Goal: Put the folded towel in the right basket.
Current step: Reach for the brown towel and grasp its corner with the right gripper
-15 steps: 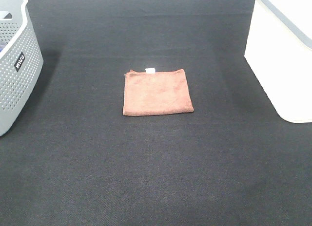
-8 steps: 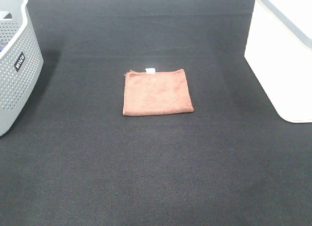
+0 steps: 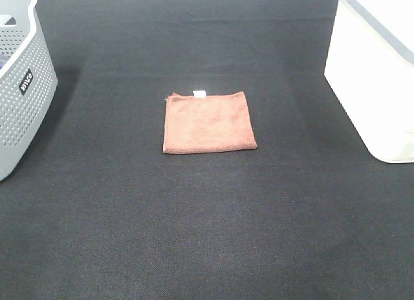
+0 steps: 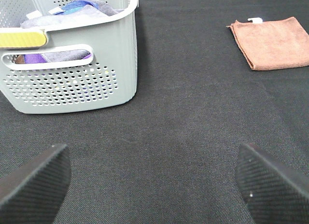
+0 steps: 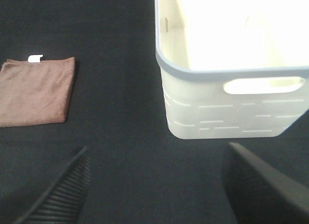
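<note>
The folded towel [image 3: 207,122], a rust-brown square with a small white tag on its far edge, lies flat in the middle of the black mat. It also shows in the left wrist view [image 4: 273,42] and the right wrist view [image 5: 36,91]. The right basket [image 3: 378,70], a white bin with a grey rim, stands at the right edge; in the right wrist view [image 5: 231,72] its inside looks empty. My left gripper [image 4: 154,183] is open above bare mat, near the grey basket. My right gripper [image 5: 157,185] is open, in front of the white bin. Neither arm shows in the high view.
A grey perforated basket [image 3: 19,86] with a dark label stands at the left edge; the left wrist view [image 4: 72,55] shows cloths inside it. The black mat [image 3: 207,235] covers the table.
</note>
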